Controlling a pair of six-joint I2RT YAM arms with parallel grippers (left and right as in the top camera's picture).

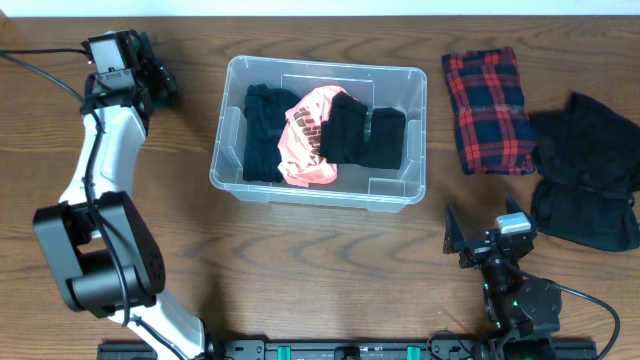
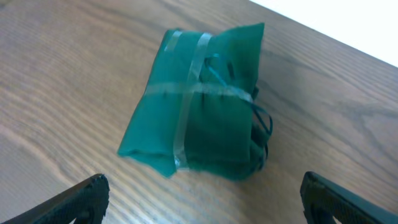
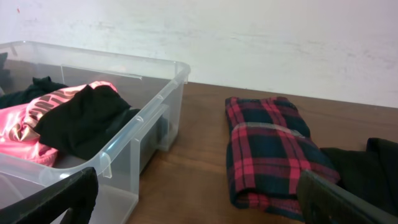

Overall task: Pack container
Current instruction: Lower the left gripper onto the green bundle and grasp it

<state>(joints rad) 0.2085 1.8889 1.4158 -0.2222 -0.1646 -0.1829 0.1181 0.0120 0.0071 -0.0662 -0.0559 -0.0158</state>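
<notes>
Container (image 1: 228, 160) half-filled, left jaws spread over green bundle (image 2: 199, 99) — right jaws spread, near rim

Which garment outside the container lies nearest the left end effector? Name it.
The green taped bundle, right before the left end effector. The red plaid fold and the black garment lie past the container.

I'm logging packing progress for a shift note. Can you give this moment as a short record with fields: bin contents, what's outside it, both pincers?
container: clear plastic bin, centre of the table
inside: pink garment between black garments
right of container: folded red plaid garment, then a crumpled black garment
far left: green taped bundle on the table
left pincer: open, over that bundle, holding nothing
right pincer: open, empty, front right of table
</notes>
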